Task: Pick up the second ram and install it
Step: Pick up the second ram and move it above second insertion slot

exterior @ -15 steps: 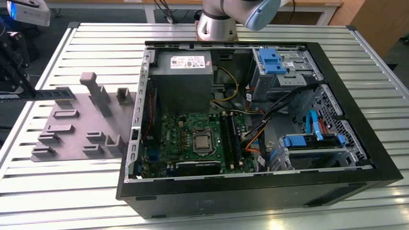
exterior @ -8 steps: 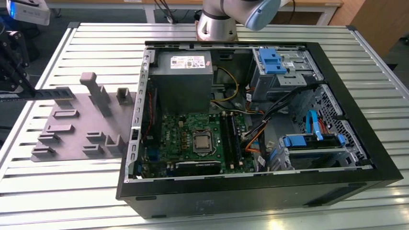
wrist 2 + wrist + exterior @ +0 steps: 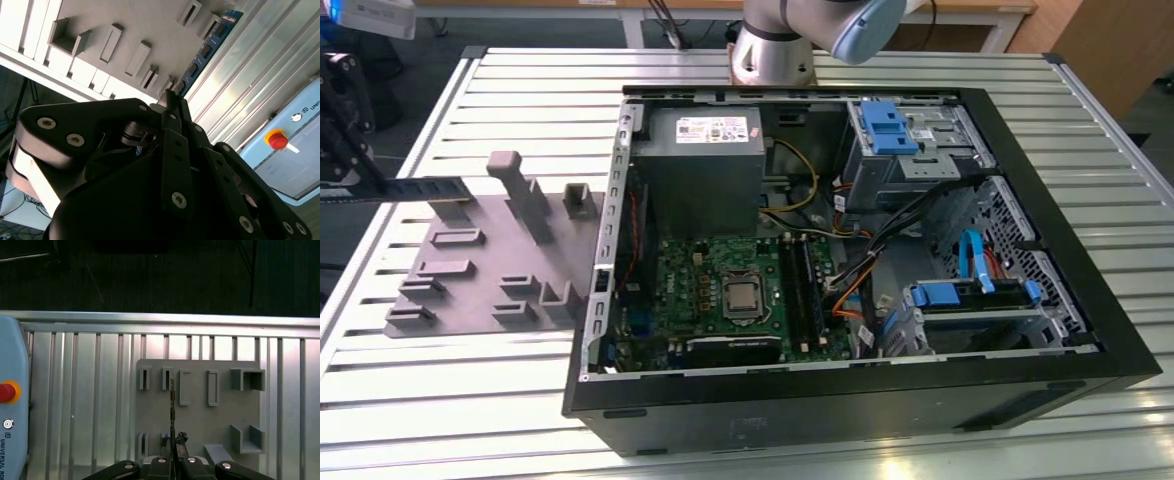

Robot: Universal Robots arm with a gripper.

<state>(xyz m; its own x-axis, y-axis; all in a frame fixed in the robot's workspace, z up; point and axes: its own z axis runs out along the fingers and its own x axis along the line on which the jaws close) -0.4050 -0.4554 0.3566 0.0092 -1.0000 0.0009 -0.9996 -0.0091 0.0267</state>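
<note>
Gripper [image 3: 169, 102] closed near the middle of the second ram [image 3: 207, 47]; the rest of the stick juts out unsupported. In the exterior view the ram sits level over the far edge of the grey holder tray [image 3: 487, 255], at that view's left, well apart from the motherboard [image 3: 700, 275] in the open computer case [image 3: 854, 400]. It looks lifted free of the tray, though contact cannot be ruled out.

Risk: a grip near the middle leaves both ends free, so the stick could pivot between the jaws or snag on a tray block.
</note>
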